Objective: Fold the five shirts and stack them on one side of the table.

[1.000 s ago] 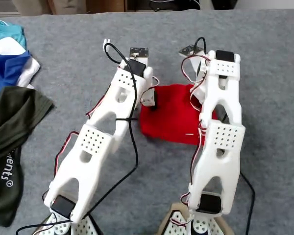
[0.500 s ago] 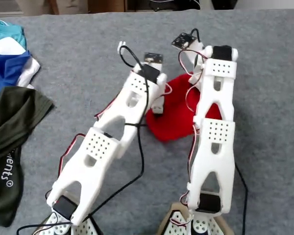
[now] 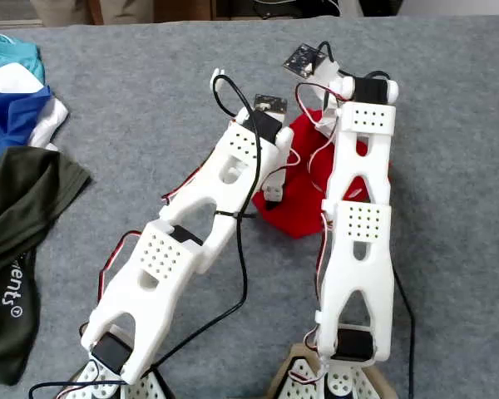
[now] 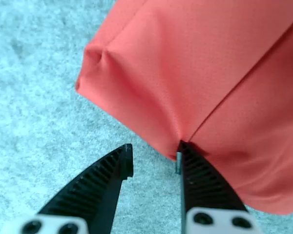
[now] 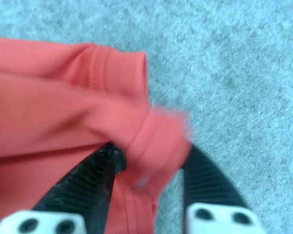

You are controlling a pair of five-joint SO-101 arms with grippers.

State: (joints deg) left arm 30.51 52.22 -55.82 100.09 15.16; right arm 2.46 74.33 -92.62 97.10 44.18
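Two arms (image 3: 358, 249) are extended from the near edge of the table (image 3: 466, 166). The left gripper (image 4: 154, 156) is held released, one fingertip touching the hem of the one red shirt (image 3: 298, 209) at mid-table. The right gripper (image 5: 151, 156) is opening around a bunched fold of it. Open grey surface is available rightward and beyond. One shirt heap (image 3: 17, 216), in four colours, is located at the left edge.

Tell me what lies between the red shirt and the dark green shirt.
High view: bare grey table between red shirt and dark green shirt, with the left arm stretched over part of it.
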